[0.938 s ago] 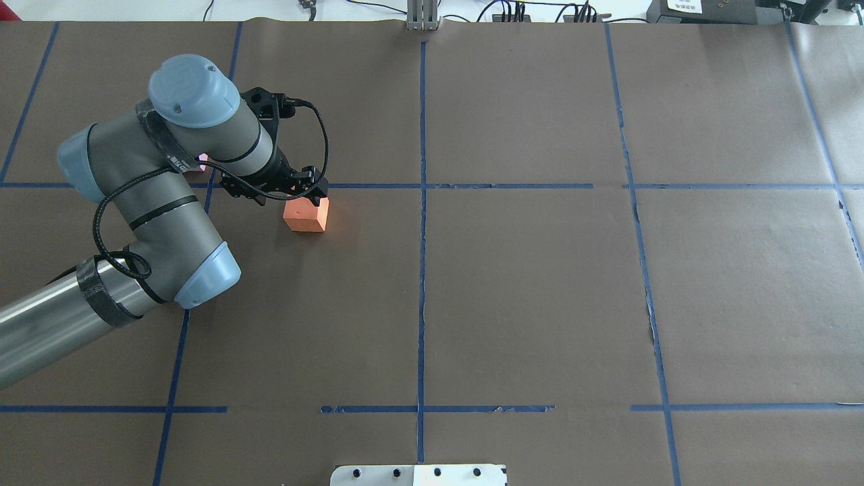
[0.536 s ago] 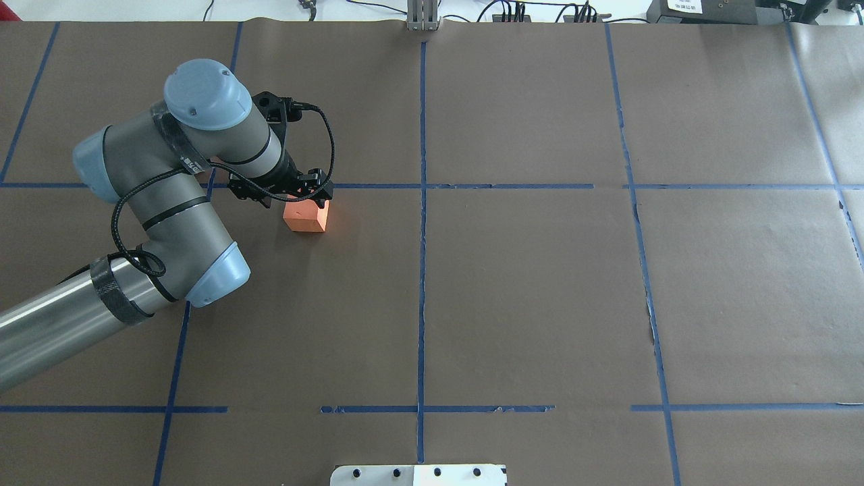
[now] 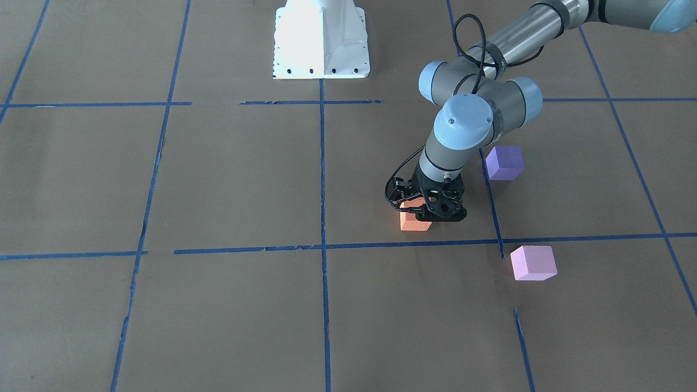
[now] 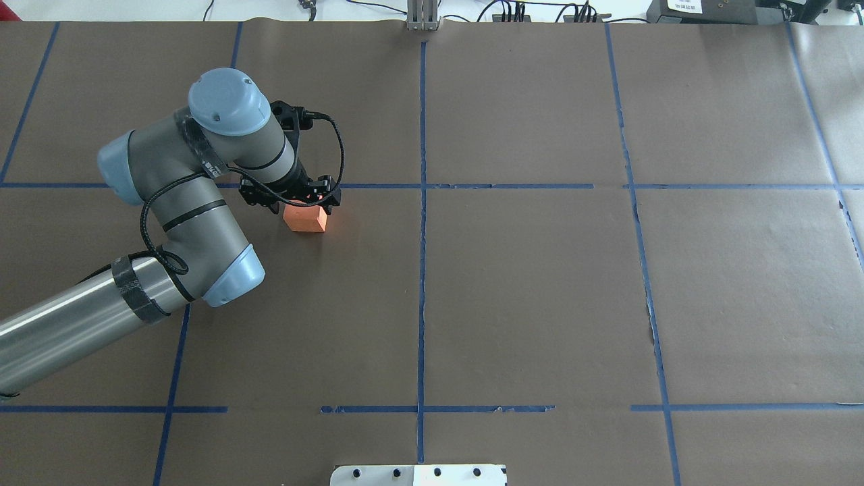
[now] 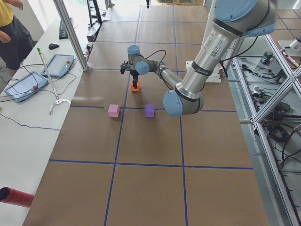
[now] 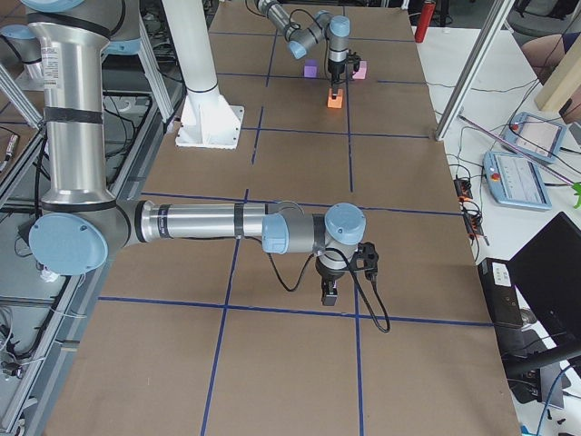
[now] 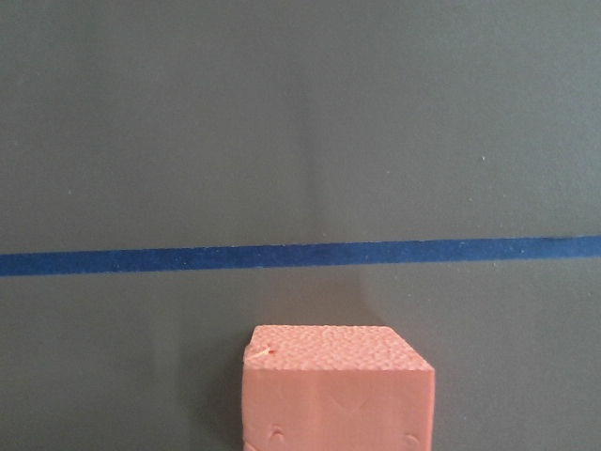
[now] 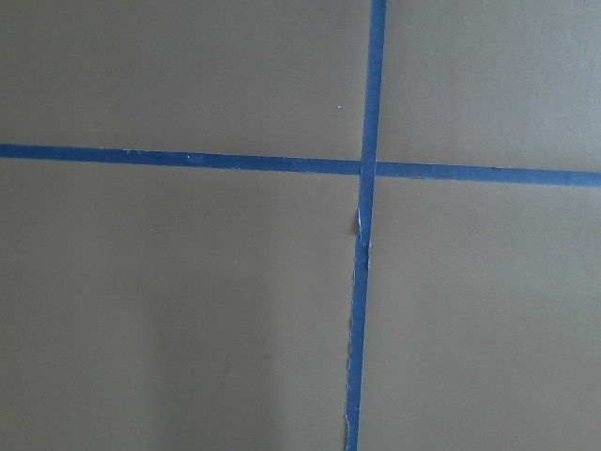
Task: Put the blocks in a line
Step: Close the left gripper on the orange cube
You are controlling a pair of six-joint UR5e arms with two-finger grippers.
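Note:
The orange block (image 4: 304, 221) rests on the brown table just short of a blue tape line; it also shows in the front view (image 3: 411, 222) and at the bottom of the left wrist view (image 7: 338, 387). My left gripper (image 4: 305, 201) stands right over it, pointing down, and looks open with its jaws either side of the block. The purple block (image 3: 505, 162) and the pink block (image 3: 533, 262) lie apart beside the left arm; the arm hides both in the overhead view. My right gripper (image 6: 329, 291) hangs low over a tape crossing far from the blocks; I cannot tell its state.
The white robot base plate (image 3: 321, 38) stands at the table's near edge in the middle. Blue tape lines (image 4: 422, 202) grid the brown paper. A side desk with tablets (image 5: 23, 84) and a person lies beyond the far edge.
My left arm has swung right and its gripper has shifted over the orange block, covering more of it. The block has stayed in place.

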